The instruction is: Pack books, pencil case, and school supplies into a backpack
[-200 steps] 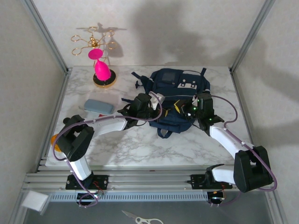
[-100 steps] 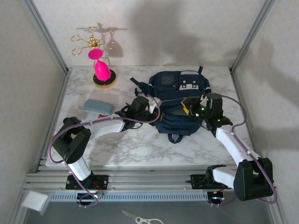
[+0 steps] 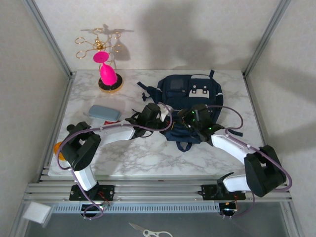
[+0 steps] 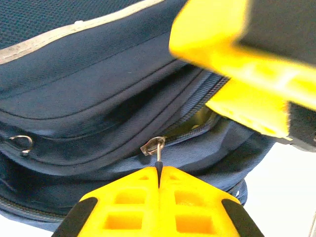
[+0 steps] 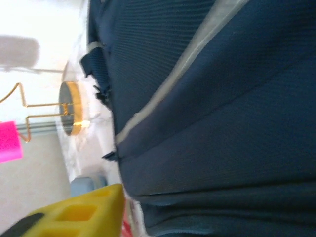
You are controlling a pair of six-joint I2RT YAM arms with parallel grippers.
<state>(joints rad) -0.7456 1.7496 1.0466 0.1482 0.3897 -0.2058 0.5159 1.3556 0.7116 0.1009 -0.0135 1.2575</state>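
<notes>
the left tool (image 4: 159,174) is clenched on a small metal zipper pull (image 4: 154,146) of the large navy-blue fabric backpack (image 3: 193,91), which lies on the marble bench (image 3: 148,155) just ahead of it. the right tool (image 3: 189,122) is just beside it against the bag; i cannot tell whether it is released. a soft grey-blue pencil pouch (image 3: 104,112) lies left of the left tool.

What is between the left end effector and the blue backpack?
A thin metal zipper pull, pinched by the left end effector and attached to the backpack, seen in the left wrist view.
</notes>
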